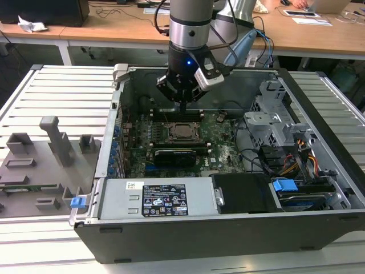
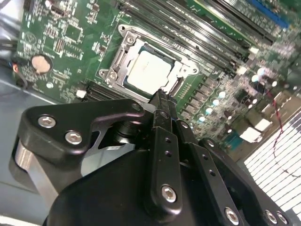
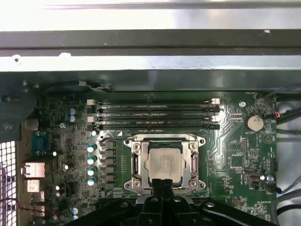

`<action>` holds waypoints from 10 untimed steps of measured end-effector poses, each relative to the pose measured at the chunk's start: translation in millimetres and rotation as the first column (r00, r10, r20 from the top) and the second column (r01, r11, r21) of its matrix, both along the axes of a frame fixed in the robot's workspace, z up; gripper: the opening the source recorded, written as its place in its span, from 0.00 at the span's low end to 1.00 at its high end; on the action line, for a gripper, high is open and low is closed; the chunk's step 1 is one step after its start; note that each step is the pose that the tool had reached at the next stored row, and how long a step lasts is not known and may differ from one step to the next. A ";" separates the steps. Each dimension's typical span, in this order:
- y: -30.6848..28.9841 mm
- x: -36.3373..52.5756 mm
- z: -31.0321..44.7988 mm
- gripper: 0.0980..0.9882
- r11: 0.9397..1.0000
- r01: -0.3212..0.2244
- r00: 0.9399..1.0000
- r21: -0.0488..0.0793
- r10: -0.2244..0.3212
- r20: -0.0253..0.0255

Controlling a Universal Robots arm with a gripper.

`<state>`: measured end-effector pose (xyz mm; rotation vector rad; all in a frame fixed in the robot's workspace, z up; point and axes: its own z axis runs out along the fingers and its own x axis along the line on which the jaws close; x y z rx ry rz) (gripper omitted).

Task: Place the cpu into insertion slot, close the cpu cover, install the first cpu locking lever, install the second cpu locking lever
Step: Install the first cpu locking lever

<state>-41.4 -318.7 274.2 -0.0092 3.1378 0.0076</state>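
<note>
Where hand [image 1: 182, 105] hovers, first wrist view reveals cpu [image 3: 163, 162] seated.

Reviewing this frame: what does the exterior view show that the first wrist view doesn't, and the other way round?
The exterior view adds the whole open computer case, its labelled power supply, the long black expansion card and a grey fixture tray at the exterior view's left.

The first wrist view adds a round coin battery and a row of pale-topped capacitors beside the socket.

Both show the cpu framed by the cpu cover on the green motherboard, with the gripper close above it.
</note>
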 end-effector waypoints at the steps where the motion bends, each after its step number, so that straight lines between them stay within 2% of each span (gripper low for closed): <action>1: 0.0 -0.1 -0.2 0.01 1.000 -0.014 1.000 0.000 0.014 0.000; 4: 0.0 -10.3 -1.5 0.01 1.000 -0.017 1.000 0.001 0.017 0.003; 7: 0.0 -26.2 -3.3 0.01 1.000 -0.017 1.000 0.001 0.017 0.009; 10: 0.6 -39.3 -4.6 0.01 1.000 -0.017 1.000 0.001 0.016 0.013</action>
